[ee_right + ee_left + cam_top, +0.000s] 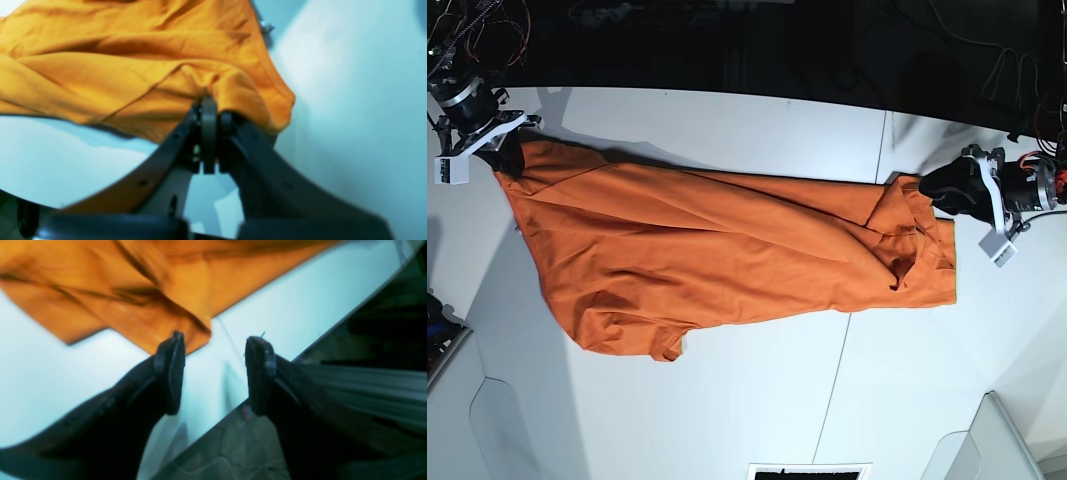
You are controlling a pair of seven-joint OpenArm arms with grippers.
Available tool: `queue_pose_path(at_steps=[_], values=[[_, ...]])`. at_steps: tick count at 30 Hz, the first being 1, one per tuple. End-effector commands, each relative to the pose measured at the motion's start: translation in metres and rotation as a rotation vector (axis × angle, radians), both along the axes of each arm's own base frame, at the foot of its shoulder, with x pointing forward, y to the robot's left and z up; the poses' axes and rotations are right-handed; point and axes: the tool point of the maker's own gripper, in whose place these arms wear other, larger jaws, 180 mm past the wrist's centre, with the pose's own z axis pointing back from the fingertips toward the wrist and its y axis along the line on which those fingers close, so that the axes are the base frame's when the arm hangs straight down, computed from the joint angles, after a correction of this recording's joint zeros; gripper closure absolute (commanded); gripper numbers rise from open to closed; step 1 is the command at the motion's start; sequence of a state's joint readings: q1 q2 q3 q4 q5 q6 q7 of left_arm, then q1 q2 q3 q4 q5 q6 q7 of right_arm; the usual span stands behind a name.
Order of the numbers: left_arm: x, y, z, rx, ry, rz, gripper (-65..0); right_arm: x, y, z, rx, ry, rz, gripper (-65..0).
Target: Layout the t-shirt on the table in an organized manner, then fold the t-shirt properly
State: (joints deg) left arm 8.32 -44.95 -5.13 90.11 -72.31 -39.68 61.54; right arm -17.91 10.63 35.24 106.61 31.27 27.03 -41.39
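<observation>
The orange t-shirt (727, 250) lies stretched out and wrinkled across the white table (727, 400). My right gripper (509, 155) is at the shirt's far left corner. In the right wrist view it (208, 103) is shut on a bunched fold of the shirt (133, 66). My left gripper (932, 188) is at the shirt's right end. In the left wrist view it (215, 340) is open and empty, a little above the table (50, 380). A corner of the shirt (133, 280) lies just beyond its left finger (170, 370).
A thin dark seam (847, 330) crosses the table. In the left wrist view the table's edge (333, 326) runs diagonally close by the gripper, with floor (233, 446) beyond. White panels (487, 420) (997, 440) stand at the base view's bottom corners. Cables (987, 60) lie behind the table.
</observation>
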Motion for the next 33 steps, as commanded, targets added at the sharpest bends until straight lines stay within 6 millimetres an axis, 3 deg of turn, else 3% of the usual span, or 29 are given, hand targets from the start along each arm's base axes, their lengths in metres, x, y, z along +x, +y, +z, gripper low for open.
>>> queue_pose_path(at_steps=[1, 6, 11, 16, 25, 27, 29, 33], values=[[0.006, -0.001, 0.007, -0.006, -0.043, 0.003, -31.6, 0.007, -0.002, 0.012, -0.011, -0.047, 0.010, 0.0], [0.015, -0.008, -0.012, 0.046, -0.130, 0.048, -31.6, 0.006, -0.002, 0.011, -0.013, -0.043, 0.011, 0.0], [0.039, -0.005, -0.011, 0.120, -0.232, 0.085, -31.6, 0.006, -0.002, 0.011, -0.014, -0.040, 0.011, 0.0], [0.059, -0.010, 0.002, 0.103, -0.289, 0.105, -31.6, 0.006, -0.002, 0.011, -0.014, -0.039, 0.011, 0.0], [0.060, -0.009, -0.017, 0.114, -0.252, 0.146, -31.0, 0.005, -0.002, 0.010, -0.012, -0.036, 0.012, 0.0], [0.061, -0.008, -0.016, 0.118, -0.257, 0.146, -20.0, 0.005, -0.002, 0.010, -0.012, -0.036, 0.012, 0.0], [0.062, -0.005, -0.015, 0.127, -0.258, 0.144, -2.1, 0.006, -0.002, 0.010, -0.014, -0.036, 0.012, 0.0], [0.056, 0.000, 0.004, 0.090, -0.248, 0.080, 0.0, 0.004, -0.005, 0.008, -0.040, -0.023, 0.011, 0.0]])
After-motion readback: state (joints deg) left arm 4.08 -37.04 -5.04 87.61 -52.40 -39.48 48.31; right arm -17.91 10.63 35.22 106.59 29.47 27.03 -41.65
